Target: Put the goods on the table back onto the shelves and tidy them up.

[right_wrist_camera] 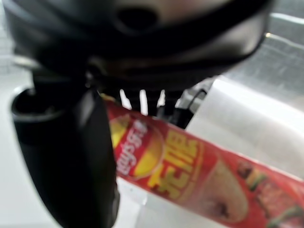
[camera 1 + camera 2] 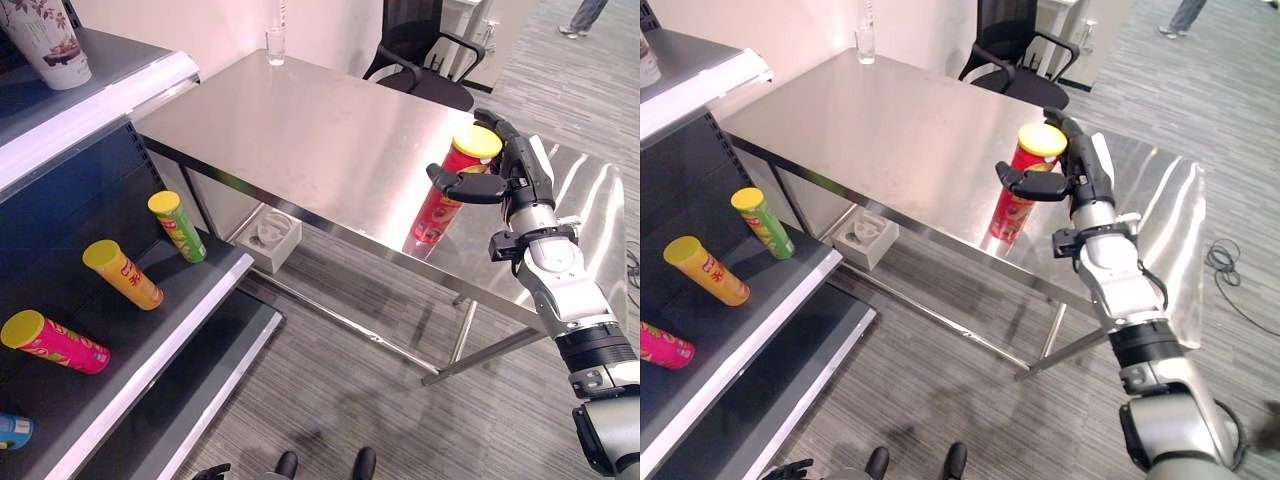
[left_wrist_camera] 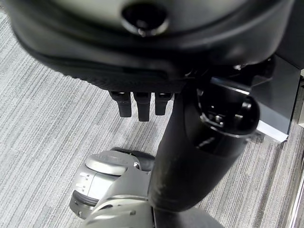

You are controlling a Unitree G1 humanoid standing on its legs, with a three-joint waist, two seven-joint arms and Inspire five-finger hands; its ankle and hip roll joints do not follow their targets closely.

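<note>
The right hand (image 2: 497, 175) is wrapped around the upper part of the red can (image 2: 447, 196) near the surface's (image 2: 300, 130) front edge, a light, stiff, smooth tube that probably needs a firm mid-body grip.

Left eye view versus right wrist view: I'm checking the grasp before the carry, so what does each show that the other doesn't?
The left eye view alone shows the shelf with canisters standing on it, green, orange and pink, a glass at the table's far edge, and a chair.

The right wrist view alone shows the label up close, with the thumb on one side and the fingers behind the can.

Both show the right hand at the red canister over the steel table.
</note>
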